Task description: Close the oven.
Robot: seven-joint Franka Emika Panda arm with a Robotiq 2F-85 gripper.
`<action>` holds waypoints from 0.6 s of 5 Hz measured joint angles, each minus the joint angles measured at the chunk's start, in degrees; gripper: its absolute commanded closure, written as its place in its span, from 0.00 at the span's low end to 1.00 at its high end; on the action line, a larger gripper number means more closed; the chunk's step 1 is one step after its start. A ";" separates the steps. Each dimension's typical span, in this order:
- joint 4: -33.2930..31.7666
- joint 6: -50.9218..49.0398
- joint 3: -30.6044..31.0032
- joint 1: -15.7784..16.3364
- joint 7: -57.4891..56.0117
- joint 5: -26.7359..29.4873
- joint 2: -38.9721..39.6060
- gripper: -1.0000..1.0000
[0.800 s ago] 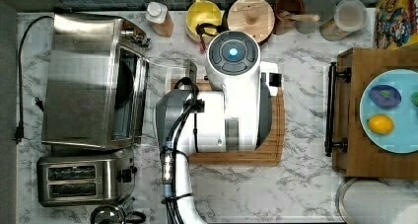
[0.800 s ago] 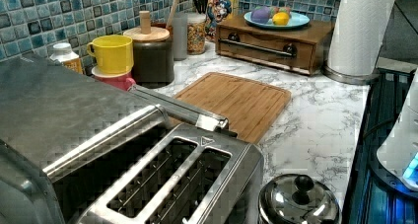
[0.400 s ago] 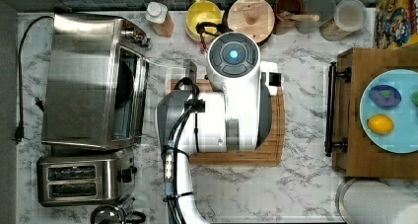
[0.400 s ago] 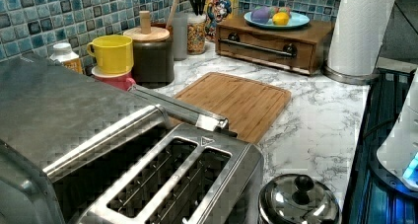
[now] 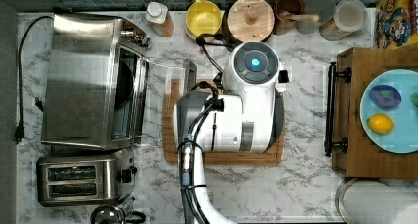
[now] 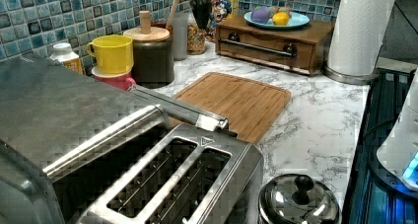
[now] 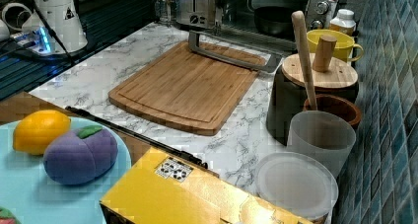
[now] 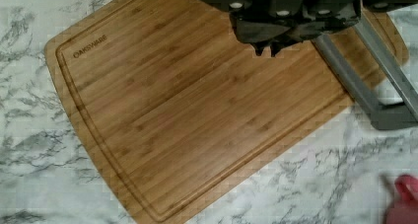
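The oven stands at the top view's left, a boxy steel box with its door dropped open and flat. The door's long bar handle reaches the left edge of the wooden cutting board. The handle also lies across the board's far end in the right view, with the oven cavity behind it. In the wrist view my gripper hangs shut above the board, holding nothing, a little short of the handle bar. My white arm covers the board's middle.
A two-slot toaster sits beside the oven, with a round metal lid near it. Jars, a yellow mug and a wooden-lidded pot line the back wall. A wooden drawer box carrying a fruit plate stands at the top view's right.
My arm has shifted a little toward the top view's right over the cutting board. The oven door has stayed open and flat.
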 measured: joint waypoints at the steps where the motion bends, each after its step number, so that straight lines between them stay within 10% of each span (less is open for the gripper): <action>1: -5.43 9.89 -1.17 -0.84 -9.97 8.16 -0.24 1.00; 3: -14.72 18.73 -2.91 -3.55 -30.10 27.06 -0.20 1.00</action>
